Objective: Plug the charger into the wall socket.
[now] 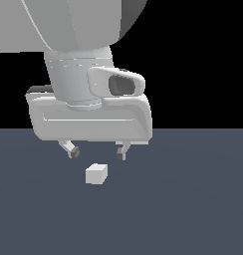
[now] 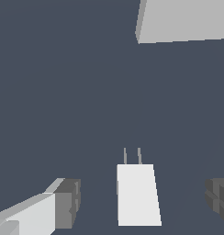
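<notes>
The charger (image 1: 96,174) is a small white-grey block lying on the dark floor, just below my gripper (image 1: 97,152). In the wrist view the charger (image 2: 137,195) shows two thin prongs that point toward the wall socket (image 2: 182,20), a light-grey plate seen at the frame's edge; its holes are not visible. My gripper (image 2: 143,202) is open, with one finger (image 2: 65,204) on each side of the charger and clear gaps to both. The fingertips hang a little above the charger and do not touch it.
The dark blue-grey floor (image 1: 193,209) spreads around the charger. The robot's large white hand and wrist (image 1: 88,114) fill the upper part of the exterior view and hide the wall socket there.
</notes>
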